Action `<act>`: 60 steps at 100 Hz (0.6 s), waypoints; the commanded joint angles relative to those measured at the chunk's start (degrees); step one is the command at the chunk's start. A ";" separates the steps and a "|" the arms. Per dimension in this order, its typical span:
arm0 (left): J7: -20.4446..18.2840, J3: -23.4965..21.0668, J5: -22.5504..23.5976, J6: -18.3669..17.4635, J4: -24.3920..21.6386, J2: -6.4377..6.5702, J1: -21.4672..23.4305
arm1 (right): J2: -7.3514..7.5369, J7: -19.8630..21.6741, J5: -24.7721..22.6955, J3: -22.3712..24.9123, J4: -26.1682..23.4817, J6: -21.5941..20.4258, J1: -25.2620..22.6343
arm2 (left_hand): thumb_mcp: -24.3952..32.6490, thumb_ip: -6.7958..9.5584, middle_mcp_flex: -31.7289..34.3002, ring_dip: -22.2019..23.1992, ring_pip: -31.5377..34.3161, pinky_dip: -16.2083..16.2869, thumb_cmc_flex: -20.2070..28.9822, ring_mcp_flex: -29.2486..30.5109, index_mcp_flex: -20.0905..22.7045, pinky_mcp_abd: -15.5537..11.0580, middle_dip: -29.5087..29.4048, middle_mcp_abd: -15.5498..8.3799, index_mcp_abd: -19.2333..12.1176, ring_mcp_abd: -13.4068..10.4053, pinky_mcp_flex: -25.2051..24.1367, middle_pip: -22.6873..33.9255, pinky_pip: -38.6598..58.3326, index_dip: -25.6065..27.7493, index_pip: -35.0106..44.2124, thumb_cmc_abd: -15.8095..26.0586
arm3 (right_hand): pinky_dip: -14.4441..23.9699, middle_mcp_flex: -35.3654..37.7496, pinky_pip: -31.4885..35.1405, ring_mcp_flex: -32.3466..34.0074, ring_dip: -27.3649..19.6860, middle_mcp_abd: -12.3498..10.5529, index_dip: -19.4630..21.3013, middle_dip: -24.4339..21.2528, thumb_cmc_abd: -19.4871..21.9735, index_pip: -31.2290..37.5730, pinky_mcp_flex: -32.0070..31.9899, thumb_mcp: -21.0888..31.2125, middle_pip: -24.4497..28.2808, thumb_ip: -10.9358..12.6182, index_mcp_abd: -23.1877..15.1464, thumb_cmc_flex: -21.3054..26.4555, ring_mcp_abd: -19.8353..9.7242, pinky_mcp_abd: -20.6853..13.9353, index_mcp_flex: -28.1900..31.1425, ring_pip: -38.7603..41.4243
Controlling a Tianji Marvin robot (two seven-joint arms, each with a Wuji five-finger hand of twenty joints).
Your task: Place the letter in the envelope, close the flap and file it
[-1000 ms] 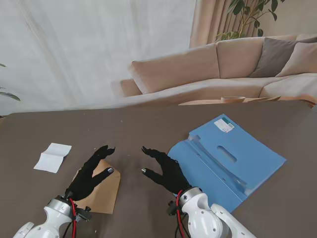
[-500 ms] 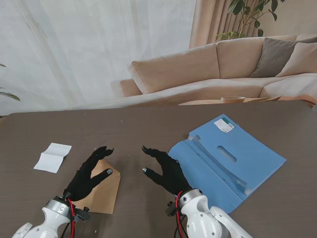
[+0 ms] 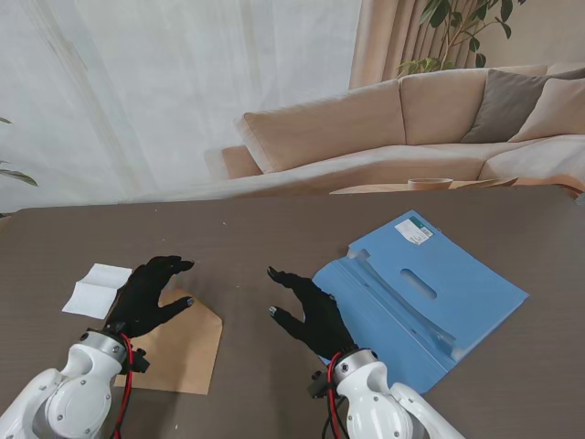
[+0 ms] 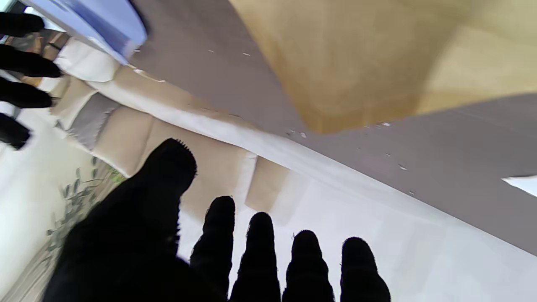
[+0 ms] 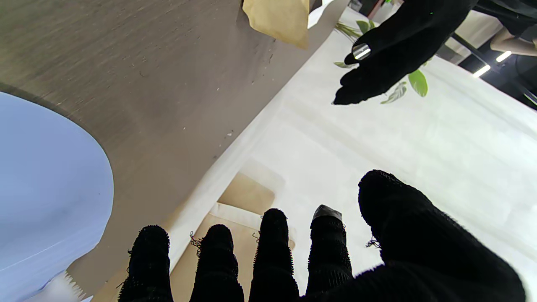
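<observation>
Compared with the frame one second earlier, our left hand (image 3: pixel 146 297) has shifted left and farther from us. It now hovers over the far left corner of the envelope (image 3: pixel 183 352), toward the letter (image 3: pixel 97 290); before, it covered the middle of the envelope. Its fingers are spread and hold nothing. The envelope, letter and folder (image 3: pixel 430 297) lie where they were. Our right hand (image 3: pixel 309 306) has barely changed position.

The letter is a white folded sheet at the far left of the table (image 3: pixel 274 238), apart from the envelope. In the left wrist view only a white corner (image 4: pixel 520 184) of it shows at the edge. The envelope is flat tan kraft paper with a pointed open flap, and our left wrist hides its near left edge. We cannot tell whether the left fingertips touch the paper.

Our right hand hangs between envelope and folder, fingers spread, empty. The folder is smooth blue card, open, with a slot cut-out and a white label at its far corner. The right arm covers part of its near edge. The table surface is matte dark brown with fine specks.
</observation>
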 commanded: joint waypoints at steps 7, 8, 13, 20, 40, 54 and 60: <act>-3.34 -1.04 3.01 2.52 1.33 1.19 -2.04 | -0.24 0.65 0.36 0.12 -0.58 -0.37 -0.70 | 2.75 -1.09 1.25 1.64 0.16 3.86 -2.54 -2.07 -1.25 0.52 -0.48 -0.76 -0.13 0.24 -1.06 0.58 0.81 0.15 -2.65 -3.12 | 0.82 -1.05 0.72 0.30 0.37 -0.44 0.63 0.34 -0.17 0.98 -0.14 0.64 0.65 0.04 -1.01 -1.00 -2.25 -1.20 0.16 0.59; -3.54 -1.06 3.44 2.79 1.45 1.26 -2.19 | -0.24 0.62 0.37 0.13 -0.60 -0.37 -0.72 | 2.83 -1.12 1.24 1.66 0.16 4.01 -2.61 -2.07 -1.34 0.55 -0.50 -0.79 -0.16 0.27 -1.06 0.55 0.82 0.13 -2.76 -3.24 | 0.82 -1.05 0.73 0.31 0.37 -0.42 0.63 0.34 -0.19 1.00 -0.14 0.68 0.66 0.03 -1.00 -0.97 -2.23 -1.19 0.17 0.59; -4.74 -1.08 5.53 4.02 2.14 1.67 -3.01 | -0.22 0.60 0.35 0.21 -0.79 -0.42 -0.89 | 3.28 -1.22 1.21 1.80 0.18 4.97 -2.61 -2.09 -1.50 0.66 -0.64 -1.02 -0.38 0.42 -1.15 0.26 1.10 0.02 -3.44 -3.82 | 0.80 -1.05 0.75 0.31 0.36 -0.48 0.61 0.35 -0.04 1.04 -0.15 0.70 0.70 -0.08 -0.99 -1.10 -2.23 -1.19 0.10 0.59; -7.35 -1.08 7.91 5.90 2.86 2.29 -4.02 | -0.28 0.17 0.08 0.25 -0.96 -0.49 -1.09 | 3.53 -1.32 1.06 1.82 0.09 5.85 -2.72 -2.12 -1.81 0.75 -0.81 -1.28 -0.62 0.46 -1.20 -0.15 1.28 -0.07 -4.12 -4.48 | 0.78 -1.05 0.80 0.42 0.37 -0.45 0.61 0.37 -0.16 1.18 -0.12 0.84 0.76 -0.16 -0.97 -1.04 -2.22 -1.19 0.24 0.63; -13.15 0.58 10.42 11.14 4.89 3.33 -6.75 | -0.33 -0.18 -0.03 0.32 -1.28 -0.54 -1.36 | 3.25 -1.37 0.80 1.33 -0.17 7.50 -3.00 -2.02 -2.42 0.75 -1.25 -1.75 -0.66 0.44 -1.30 -1.67 1.50 -0.54 -6.52 -3.90 | 0.70 -1.08 0.88 0.50 0.38 -0.43 0.57 0.39 -0.23 1.47 -0.12 1.15 0.86 -0.36 -0.94 -1.11 -2.15 -1.11 0.35 0.68; -15.38 1.84 9.87 13.63 5.86 3.58 -7.83 | -0.33 -0.20 0.04 0.37 -1.38 -0.52 -1.44 | 1.96 -1.18 1.03 1.37 0.02 8.14 -1.45 -2.09 2.37 0.81 -0.49 -1.29 -2.03 0.69 -1.28 -0.86 1.19 -0.05 -6.29 -2.63 | 0.65 -1.05 0.92 0.53 0.37 -0.40 0.58 0.41 -0.25 1.68 -0.13 1.26 0.96 -0.48 -0.80 -1.20 -2.10 -1.11 0.47 0.70; -15.71 2.41 9.58 14.49 6.32 3.60 -8.18 | -0.36 -0.28 0.05 0.39 -1.36 -0.53 -1.45 | 1.55 -0.91 1.17 1.53 0.14 8.47 -0.24 -2.11 3.85 0.78 -0.28 -1.17 -2.45 0.78 -1.22 -0.47 1.06 0.25 -6.28 -1.87 | 0.62 -1.06 0.93 0.59 0.38 -0.39 0.61 0.42 -0.26 1.82 -0.13 1.29 0.99 -0.53 -0.76 -1.21 -2.07 -1.11 0.58 0.72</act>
